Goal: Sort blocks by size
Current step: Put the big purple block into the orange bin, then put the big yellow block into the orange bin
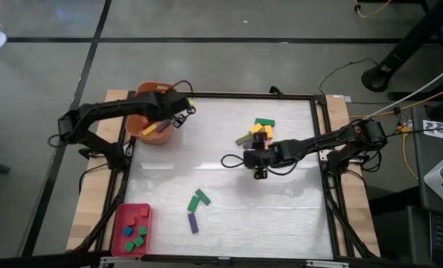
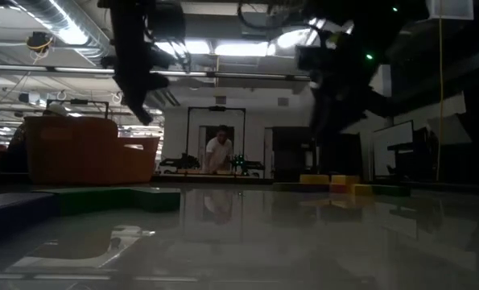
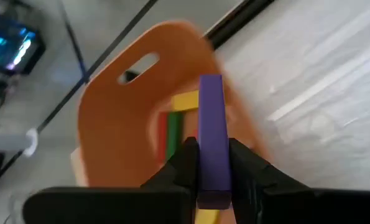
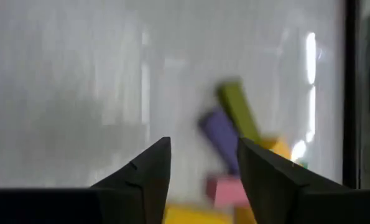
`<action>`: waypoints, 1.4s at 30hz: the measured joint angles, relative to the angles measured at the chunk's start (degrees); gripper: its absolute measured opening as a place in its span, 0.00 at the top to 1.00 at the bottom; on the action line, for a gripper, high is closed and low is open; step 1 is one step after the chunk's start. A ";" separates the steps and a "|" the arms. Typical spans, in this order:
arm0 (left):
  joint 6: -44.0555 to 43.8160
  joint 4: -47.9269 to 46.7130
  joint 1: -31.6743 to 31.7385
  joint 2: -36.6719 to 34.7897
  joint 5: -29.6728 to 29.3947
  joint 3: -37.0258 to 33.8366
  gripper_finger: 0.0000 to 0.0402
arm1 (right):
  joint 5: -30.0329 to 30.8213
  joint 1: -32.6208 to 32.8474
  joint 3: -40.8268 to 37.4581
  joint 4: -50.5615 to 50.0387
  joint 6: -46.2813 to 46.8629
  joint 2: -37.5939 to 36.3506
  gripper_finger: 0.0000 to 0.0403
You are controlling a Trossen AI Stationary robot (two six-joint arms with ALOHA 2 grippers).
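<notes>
My left gripper (image 3: 211, 154) is shut on a purple bar (image 3: 211, 118) and hangs over the orange tub (image 1: 143, 93) at the table's far left. Yellow (image 3: 186, 101), green and red bars lie inside the tub. My right gripper (image 4: 203, 177) stands open above the table, just on the near side of a heap of blocks (image 1: 257, 131) at the middle right. In that heap I make out an olive bar (image 4: 237, 107), a purple bar (image 4: 221, 138), a pink block (image 4: 225, 190) and yellow pieces. Nothing sits between the right fingers. My left gripper pinches the purple bar's two long sides (image 3: 211, 163) between its two fingers, close to the bar's rear end. The bar runs along the fingers and sticks out well past their tips. It is lifted clear and slants down over the tub's opening.
Two green blocks (image 1: 199, 199) and a purple bar (image 1: 193, 222) lie loose near the table's front middle. A flat red tray (image 1: 121, 216) with green and blue cubes sits at the near left corner. A dark frame (image 1: 319, 149) borders the white work surface.
</notes>
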 joint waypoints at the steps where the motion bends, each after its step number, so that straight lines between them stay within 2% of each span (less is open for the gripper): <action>1: 0.00 -0.60 0.90 0.00 -0.04 0.00 0.89 | 0.04 0.00 -0.07 -2.24 1.08 0.02 0.55; 5: 0.62 -1.24 3.68 0.00 -0.06 0.00 0.88 | 0.01 0.00 -0.09 -8.81 -0.74 0.02 0.56; 11: 4.72 -1.18 5.57 0.00 -0.05 0.00 0.77 | -3.25 0.00 -0.09 -16.45 -17.31 0.09 0.56; 16: 3.37 -1.17 6.22 0.00 0.07 0.00 0.67 | -7.15 0.00 -0.09 -16.90 -30.77 0.11 0.56; 20: 0.88 -1.15 6.26 -0.01 0.82 0.00 0.63 | -9.06 0.00 -0.09 -16.74 -38.36 0.11 0.56; 23: -0.77 -1.15 6.19 -0.02 0.92 0.00 0.62 | -9.09 -0.18 -0.09 -16.74 -42.60 0.11 0.56; 28: -1.64 -1.15 6.19 -0.02 0.97 0.00 0.62 | -12.84 -2.89 -0.09 -16.74 -45.73 0.14 0.56; 33: -1.73 -1.15 6.19 -0.02 0.99 0.00 0.61 | -13.09 -5.88 -0.09 -16.70 -50.09 0.15 0.56; 42: -1.73 -1.13 6.19 -0.02 0.99 0.00 0.61 | -15.15 -7.15 -0.09 -16.62 -63.01 0.15 0.56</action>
